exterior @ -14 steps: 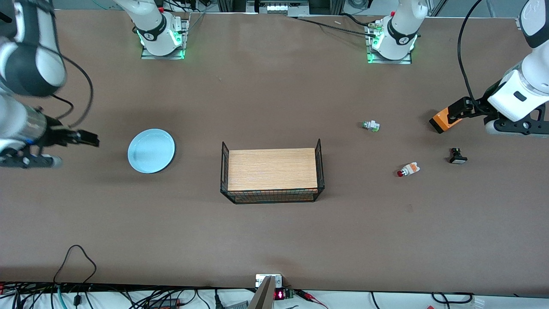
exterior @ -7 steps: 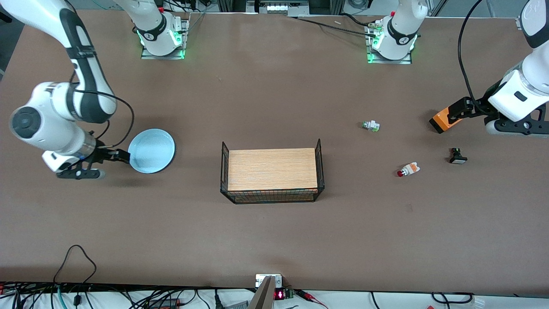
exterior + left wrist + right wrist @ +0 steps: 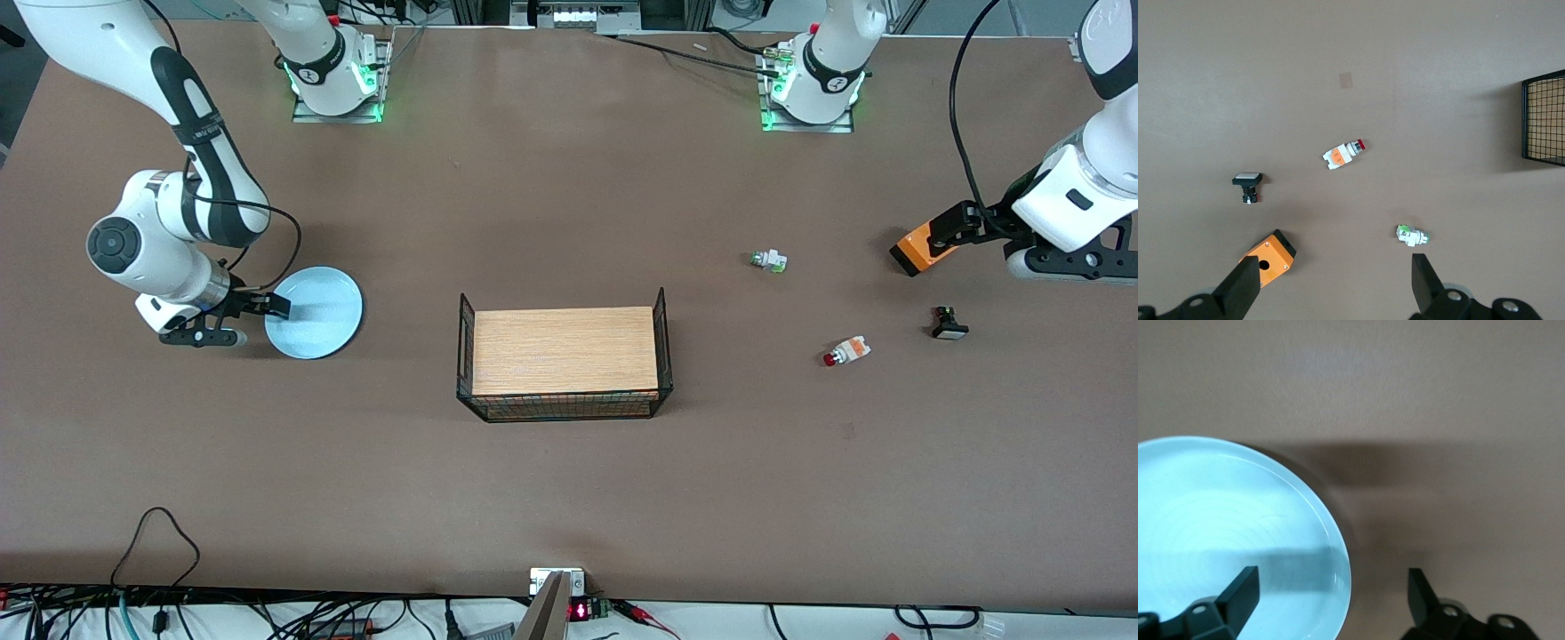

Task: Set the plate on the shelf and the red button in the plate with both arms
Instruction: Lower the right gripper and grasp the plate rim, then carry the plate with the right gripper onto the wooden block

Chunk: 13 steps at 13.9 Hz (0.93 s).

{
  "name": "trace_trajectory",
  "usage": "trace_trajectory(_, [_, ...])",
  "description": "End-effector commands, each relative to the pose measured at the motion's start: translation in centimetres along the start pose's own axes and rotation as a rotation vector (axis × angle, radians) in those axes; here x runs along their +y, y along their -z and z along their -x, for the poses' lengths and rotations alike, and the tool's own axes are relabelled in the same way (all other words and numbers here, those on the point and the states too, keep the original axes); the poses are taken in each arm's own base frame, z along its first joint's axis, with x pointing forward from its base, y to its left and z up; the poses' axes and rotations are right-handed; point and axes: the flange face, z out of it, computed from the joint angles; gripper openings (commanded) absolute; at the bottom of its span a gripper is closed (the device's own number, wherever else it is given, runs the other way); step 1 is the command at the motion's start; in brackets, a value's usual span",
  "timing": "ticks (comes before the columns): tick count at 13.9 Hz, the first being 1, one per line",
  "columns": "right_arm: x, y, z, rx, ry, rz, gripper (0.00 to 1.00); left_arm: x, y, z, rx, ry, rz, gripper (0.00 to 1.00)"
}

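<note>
Tabletop: right pincer (image 3: 267,311) reached plate (image 3: 324,313).

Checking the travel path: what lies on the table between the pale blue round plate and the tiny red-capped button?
The front view shows one thing between the plate and red button: a wire basket with a wooden board.

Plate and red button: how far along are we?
Nothing is placed yet. The round pale-blue plate lies on the table, not gripped; the right gripper is open with its fingers straddling the rim. The tiny red-capped button lies untouched; the left gripper waits open, high above. Both grasps and placements remain.
</note>
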Motion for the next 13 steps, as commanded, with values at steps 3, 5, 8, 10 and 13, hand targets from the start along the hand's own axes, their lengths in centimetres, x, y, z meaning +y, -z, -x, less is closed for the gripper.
trace_trajectory(3, [0.2,-1.7,0.4,-0.014,0.018,0.004,0.26,0.0,0.6,0.0,-0.009,-0.019,-0.024,1.00])
trace_trajectory(5, [-0.1,-1.5,0.5,-0.017,0.023,0.005,0.04,-0.1,0.6,0.0,-0.009,-0.017,-0.024,1.00])
trace_trajectory(8, [-0.4,-0.1,0.4,-0.020,0.013,0.001,0.00,-0.3,0.6,0.0,-0.009,-0.014,-0.024,1.00])
trace_trajectory(10, [-0.6,2.3,0.2,-0.007,0.013,-0.005,0.00,-0.3,0.6,0.0,-0.014,-0.014,-0.024,1.00])
trace_trajectory(13, [-2.4,9.1,-0.6,0.012,0.029,-0.019,0.00,-0.3,0.6,0.0,-0.014,-0.014,-0.024,1.00])
